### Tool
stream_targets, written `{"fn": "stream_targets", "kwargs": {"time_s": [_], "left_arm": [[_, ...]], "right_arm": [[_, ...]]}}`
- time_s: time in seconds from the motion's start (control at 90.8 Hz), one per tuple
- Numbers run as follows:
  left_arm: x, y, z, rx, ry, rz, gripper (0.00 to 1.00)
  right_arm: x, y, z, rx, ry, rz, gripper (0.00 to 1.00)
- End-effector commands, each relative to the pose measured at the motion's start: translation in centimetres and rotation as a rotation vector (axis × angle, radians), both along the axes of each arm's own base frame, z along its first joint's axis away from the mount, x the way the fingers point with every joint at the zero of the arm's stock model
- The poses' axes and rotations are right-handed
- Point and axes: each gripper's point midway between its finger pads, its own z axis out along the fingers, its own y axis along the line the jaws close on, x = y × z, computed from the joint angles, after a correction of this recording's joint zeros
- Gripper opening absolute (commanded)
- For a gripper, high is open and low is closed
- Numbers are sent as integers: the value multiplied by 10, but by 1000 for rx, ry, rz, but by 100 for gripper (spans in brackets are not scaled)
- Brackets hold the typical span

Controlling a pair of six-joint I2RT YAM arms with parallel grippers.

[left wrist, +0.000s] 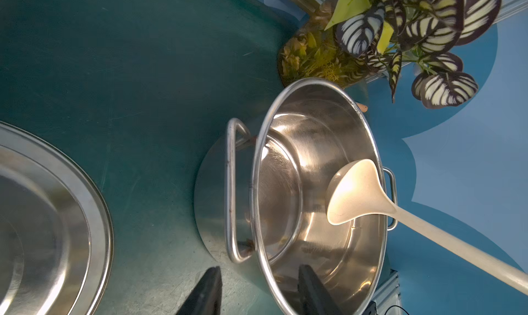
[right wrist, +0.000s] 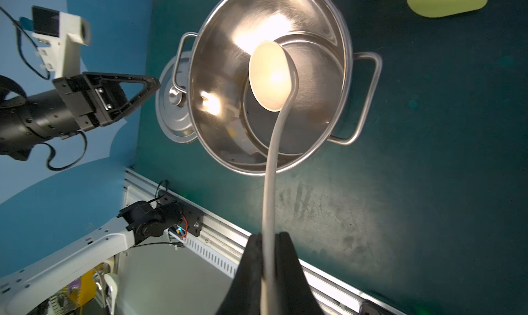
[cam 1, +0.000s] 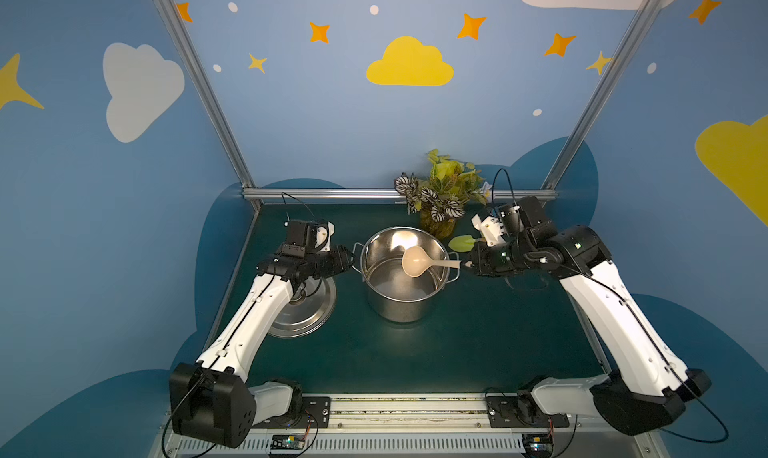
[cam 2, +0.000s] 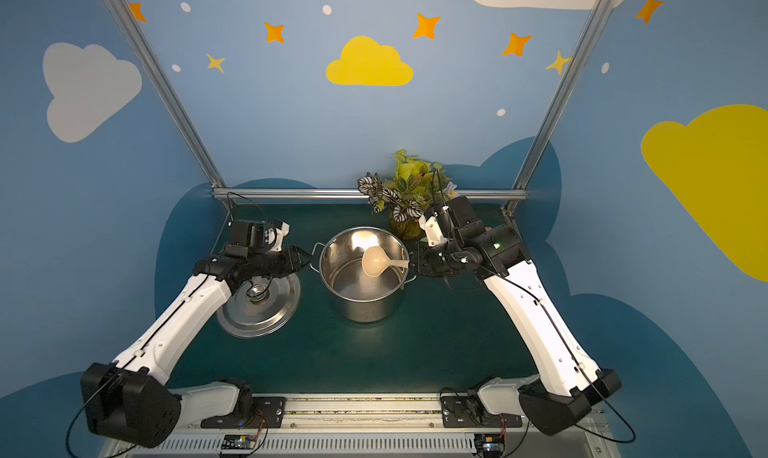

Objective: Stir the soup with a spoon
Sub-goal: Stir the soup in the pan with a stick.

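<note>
So the spoon is hanging over the open pot, bowl inside the rim line but looking well short of the bottom, and the handle is crossing the rim on the pot's right side. The right tool is clamping the far end of the handle, fully closed on it. Honestly I'm not seeing any real soup, just a shiny bottom. The lid is already off and lying flat toward the counter's left edge, so I'd say pickup and uncovering are done, while dipping and actual stirring aren't. The left tool is sitting partly open by the pot's left handle, gripping nothing. Room-wise, the front half of the counter is looking open, but the plant is crowding the back edge right behind the pot, a green trowel is lying just beside the right tool, and the pot walls are going to limit the sweep.
</note>
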Motion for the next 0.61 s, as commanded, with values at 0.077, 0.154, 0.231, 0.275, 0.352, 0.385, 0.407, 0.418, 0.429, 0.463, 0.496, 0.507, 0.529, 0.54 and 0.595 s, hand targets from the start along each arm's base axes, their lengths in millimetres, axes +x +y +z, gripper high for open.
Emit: {"fn": "stream_targets", "kwargs": {"time_s": [0.077,0.154,0.231,0.275,0.352,0.385,0.407,0.418,0.429,0.463,0.496,0.507,0.529,0.54,0.595], "left_arm": [[4,3,-14,46,26,-25,45],[7,0,-17,37,31,-37,44],[10,-1,-20,37,33,-43,43],[11,-2,-22,39,31,-43,42],[13,-3,-23,33,30,-46,39],[14,-4,-23,29,28,-49,37],[15,-4,-23,28,25,-51,35],[15,-4,-23,27,24,-52,35],[15,-4,-23,27,23,-52,34],[16,-5,-23,25,19,-52,31],[17,-5,-22,23,16,-51,29],[17,-5,-22,21,15,-51,28],[17,-6,-22,19,13,-51,26],[17,-6,-22,18,14,-52,26],[18,-7,-22,12,16,-55,23]], "right_arm": [[18,-8,-3,-70,-13,0,0],[26,-7,-5,-77,-9,-6,0],[33,-6,-8,-85,-2,-8,0],[36,-4,-10,-91,3,-2,0],[42,-2,-13,-94,12,3,0],[44,-1,-14,-97,12,2,0],[46,0,-15,-100,13,1,0],[47,0,-15,-101,14,1,0],[48,0,-15,-102,14,1,0],[51,1,-17,-108,16,0,0],[53,2,-18,-114,16,0,0],[54,2,-19,-116,17,0,0],[56,3,-20,-120,19,1,0],[57,3,-20,-121,18,1,0],[61,5,-21,-126,21,-1,0]]}}
